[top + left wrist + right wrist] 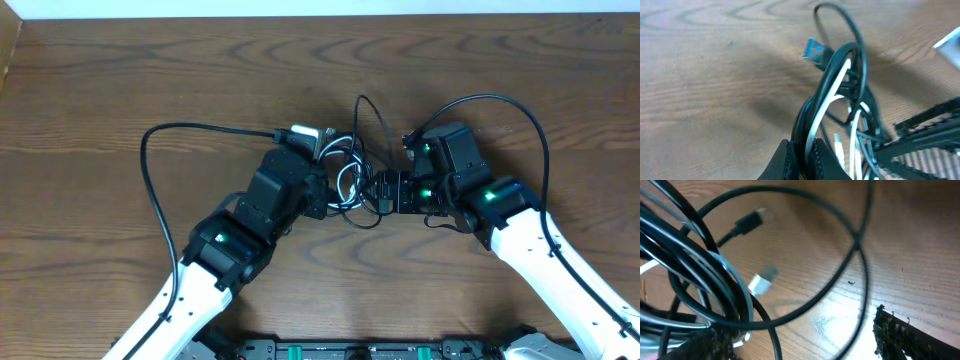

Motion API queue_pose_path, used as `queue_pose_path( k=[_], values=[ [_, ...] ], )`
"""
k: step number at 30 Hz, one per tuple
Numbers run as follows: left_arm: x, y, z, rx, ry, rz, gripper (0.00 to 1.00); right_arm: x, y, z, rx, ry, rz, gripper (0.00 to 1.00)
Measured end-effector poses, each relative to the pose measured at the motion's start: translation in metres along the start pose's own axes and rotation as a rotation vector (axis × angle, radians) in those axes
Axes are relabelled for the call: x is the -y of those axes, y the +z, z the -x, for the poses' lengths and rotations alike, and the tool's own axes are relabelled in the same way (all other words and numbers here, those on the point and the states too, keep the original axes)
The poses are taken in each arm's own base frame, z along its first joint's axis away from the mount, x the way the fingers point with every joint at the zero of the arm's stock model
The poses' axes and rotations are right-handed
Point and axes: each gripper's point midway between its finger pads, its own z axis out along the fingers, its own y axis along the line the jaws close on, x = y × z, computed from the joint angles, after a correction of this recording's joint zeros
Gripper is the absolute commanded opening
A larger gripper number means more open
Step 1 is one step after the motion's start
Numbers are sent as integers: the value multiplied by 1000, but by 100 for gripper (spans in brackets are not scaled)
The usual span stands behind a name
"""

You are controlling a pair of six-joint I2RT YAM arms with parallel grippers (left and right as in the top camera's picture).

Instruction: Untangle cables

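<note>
Centrally, cables, wide table around.

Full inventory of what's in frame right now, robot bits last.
black cords: at least two, black, tangled mid-table
white cord: one, white, in the same tangle
USB plug: one, silver with blue tongue, at the tangle's edge
black plug: one, black, beside the tangle
silver plug: one, silver, beside the tangle
table: one, brown wood
arm cables: two, thick black, one looping off each arm
left gripper: shut on cords
right gripper: open, at the tangle
</note>
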Motion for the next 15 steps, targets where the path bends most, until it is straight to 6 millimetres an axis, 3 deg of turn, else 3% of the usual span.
queue_pose_path(
  k=[9, 15],
  values=[
    [12, -40, 46, 212, -8, -73, 7, 17, 3, -10, -40, 46, -79, 75],
    [13, -56, 54, 262, -2, -84, 7, 26, 14, -14, -74, 63, -111, 74]
  ],
)
